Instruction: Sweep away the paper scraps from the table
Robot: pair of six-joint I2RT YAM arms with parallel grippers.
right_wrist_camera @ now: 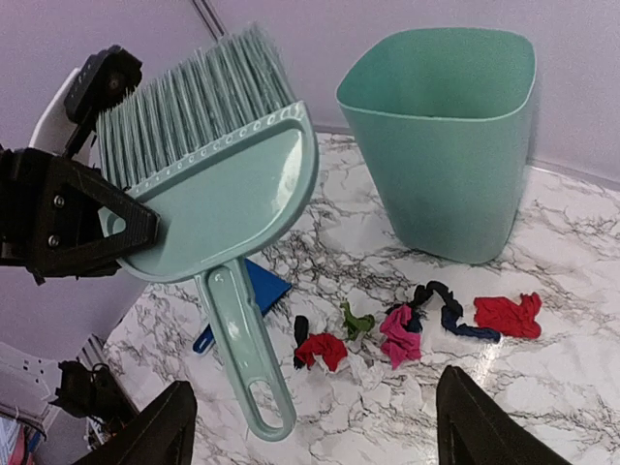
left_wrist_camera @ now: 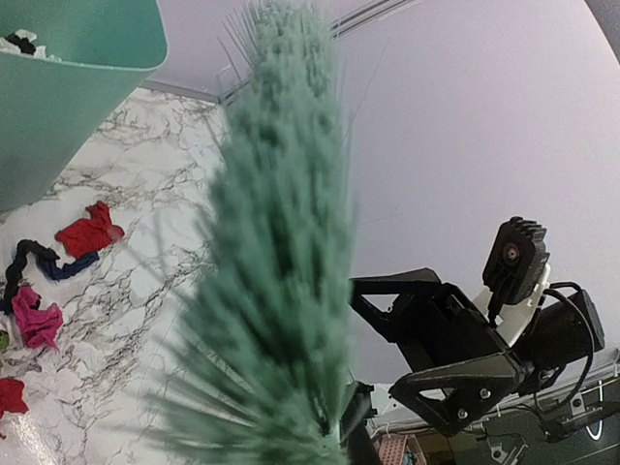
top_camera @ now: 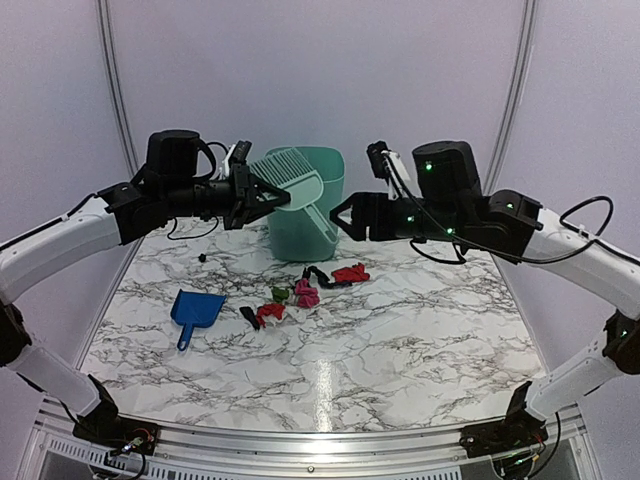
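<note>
Crumpled red, pink, green, black paper scraps (top_camera: pixel 306 294) on marbled table (top_camera: pixel 400 345); left hand (top_camera: pixel 258 196) tight on brush (top_camera: pixel 296 186), right hand (top_camera: pixel 338 218) wide.

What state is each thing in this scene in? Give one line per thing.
Left fingers: shut on the brush head.
Right fingers: open, empty.
Brush: held in the air, bristles upward.
Dustpan: lying on the table, unheld.
Bin: upright, open top.
Paper scraps: loose on the table, unswept.
</note>
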